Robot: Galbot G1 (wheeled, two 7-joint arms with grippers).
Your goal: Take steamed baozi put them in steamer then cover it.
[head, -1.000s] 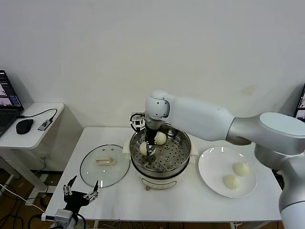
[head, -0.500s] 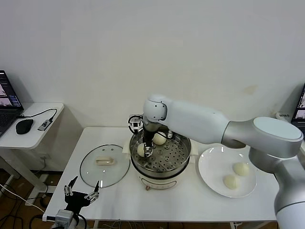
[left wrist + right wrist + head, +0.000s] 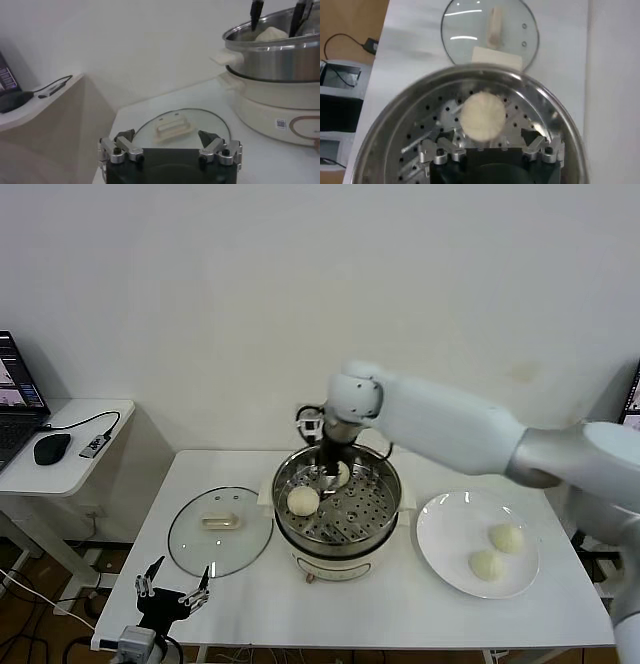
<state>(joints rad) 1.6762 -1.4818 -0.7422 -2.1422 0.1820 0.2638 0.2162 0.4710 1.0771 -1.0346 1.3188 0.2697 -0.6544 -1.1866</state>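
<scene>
White tabletop: steamer centre holds two baozi; right end effector open, empty above. Next: fetch plate baozi, lower right.

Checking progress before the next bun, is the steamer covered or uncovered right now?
Uncovered. The cover lies flat on the table beside the steamer, with baozi visible inside.

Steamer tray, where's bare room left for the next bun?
In the steamer, two baozi fill the left and back of the tray, under the open right gripper. Its front and right side, toward the plate, are bare. The cover occupies the table's left.
</scene>
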